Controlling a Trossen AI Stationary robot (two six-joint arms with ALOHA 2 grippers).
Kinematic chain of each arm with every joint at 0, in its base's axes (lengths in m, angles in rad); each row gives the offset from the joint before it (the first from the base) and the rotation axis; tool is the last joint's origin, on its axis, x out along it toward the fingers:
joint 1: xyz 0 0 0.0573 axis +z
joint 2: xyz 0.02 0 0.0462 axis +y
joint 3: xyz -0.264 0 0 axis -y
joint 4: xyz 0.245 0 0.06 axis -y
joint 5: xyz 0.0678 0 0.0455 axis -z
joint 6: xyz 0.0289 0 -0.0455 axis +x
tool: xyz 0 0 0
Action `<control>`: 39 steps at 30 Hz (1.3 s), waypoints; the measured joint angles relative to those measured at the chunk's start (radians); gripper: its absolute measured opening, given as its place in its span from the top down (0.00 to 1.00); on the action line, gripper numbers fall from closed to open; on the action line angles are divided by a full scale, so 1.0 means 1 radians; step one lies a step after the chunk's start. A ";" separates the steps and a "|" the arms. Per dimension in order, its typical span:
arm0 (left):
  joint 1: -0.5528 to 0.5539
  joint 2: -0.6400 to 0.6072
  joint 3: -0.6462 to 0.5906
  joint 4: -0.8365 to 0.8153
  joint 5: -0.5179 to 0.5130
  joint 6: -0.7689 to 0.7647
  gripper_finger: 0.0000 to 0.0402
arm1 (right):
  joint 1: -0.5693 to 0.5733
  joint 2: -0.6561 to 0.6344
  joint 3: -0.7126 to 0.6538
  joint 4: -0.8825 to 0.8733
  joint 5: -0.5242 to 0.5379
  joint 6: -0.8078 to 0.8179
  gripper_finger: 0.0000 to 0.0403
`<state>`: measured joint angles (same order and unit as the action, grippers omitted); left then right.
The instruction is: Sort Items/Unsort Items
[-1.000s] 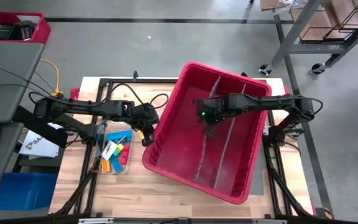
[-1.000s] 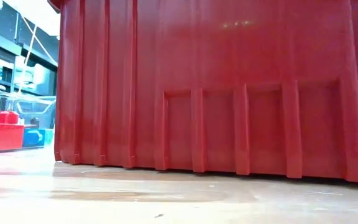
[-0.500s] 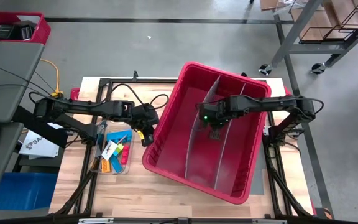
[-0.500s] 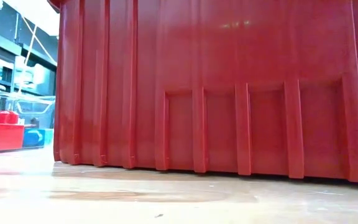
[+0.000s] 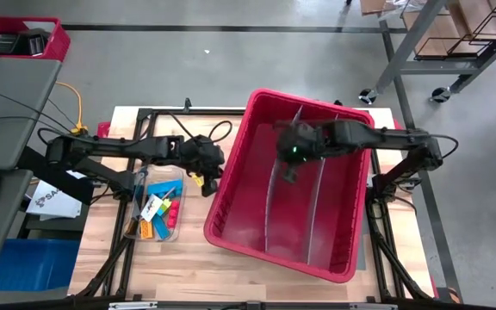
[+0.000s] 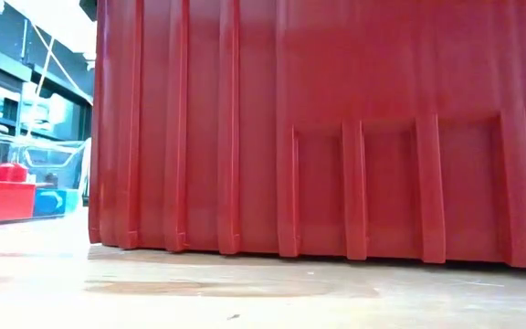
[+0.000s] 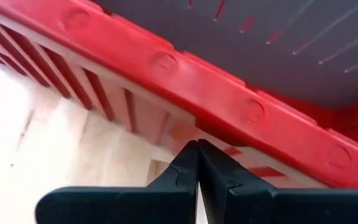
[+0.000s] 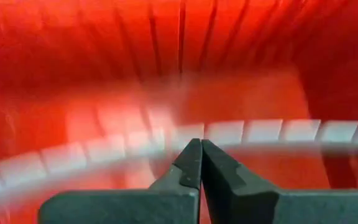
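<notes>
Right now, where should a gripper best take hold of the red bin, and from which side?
Probably the thick top rim of the red bin, on its left wall, coming from the left, where the shut left gripper waits. The rim overhangs the ribbed wall, giving a lip to pinch.

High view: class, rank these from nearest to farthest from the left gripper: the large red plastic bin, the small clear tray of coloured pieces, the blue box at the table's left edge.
1. Large red plastic bin, beside the left gripper.
2. Small clear tray of coloured pieces, on the table nearby.
3. Blue box, by the table's left edge.
</notes>
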<state>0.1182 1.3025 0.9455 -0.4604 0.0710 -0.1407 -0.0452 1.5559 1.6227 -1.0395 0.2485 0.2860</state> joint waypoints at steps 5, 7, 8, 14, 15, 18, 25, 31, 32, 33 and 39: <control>0.009 0.000 0.000 0.013 0.005 -0.008 1.00 | -0.074 0.038 0.028 0.110 -0.022 0.139 1.00; 0.006 0.000 0.000 0.015 0.006 -0.012 1.00 | -0.096 0.073 0.028 0.106 -0.077 0.175 1.00; 0.002 0.000 0.000 0.012 0.006 -0.015 1.00 | -0.102 0.089 0.028 0.104 -0.104 0.188 1.00; -0.011 0.000 0.000 0.011 0.006 -0.016 1.00 | -0.086 0.191 0.027 0.053 -0.233 0.216 1.00; -0.012 0.000 0.000 0.011 0.006 -0.021 1.00 | -0.080 0.197 0.027 0.029 -0.234 0.224 1.00; -0.014 0.000 0.000 0.010 0.006 -0.022 1.00 | -0.064 0.198 0.029 -0.061 -0.230 0.231 1.00; -0.014 0.003 0.000 0.015 0.006 -0.007 1.00 | -0.029 0.174 0.030 -0.186 -0.170 0.256 1.00; -0.014 0.003 0.000 0.022 0.001 -0.006 1.00 | -0.030 0.171 0.065 -0.174 -0.170 0.280 1.00; -0.014 0.003 0.000 0.029 0.001 -0.008 1.00 | -0.030 0.171 0.087 -0.163 -0.170 0.274 1.00; -0.015 0.003 -0.002 0.040 0.002 -0.009 1.00 | -0.030 0.171 0.117 -0.160 -0.168 0.268 1.00; -0.009 -0.006 0.014 0.070 0.017 0.020 1.00 | -0.012 0.170 0.329 -0.278 -0.079 0.277 1.00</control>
<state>0.1096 1.2963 0.9590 -0.3903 0.0882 -0.1206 -0.0574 1.7261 1.9521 -1.3171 0.1693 0.5629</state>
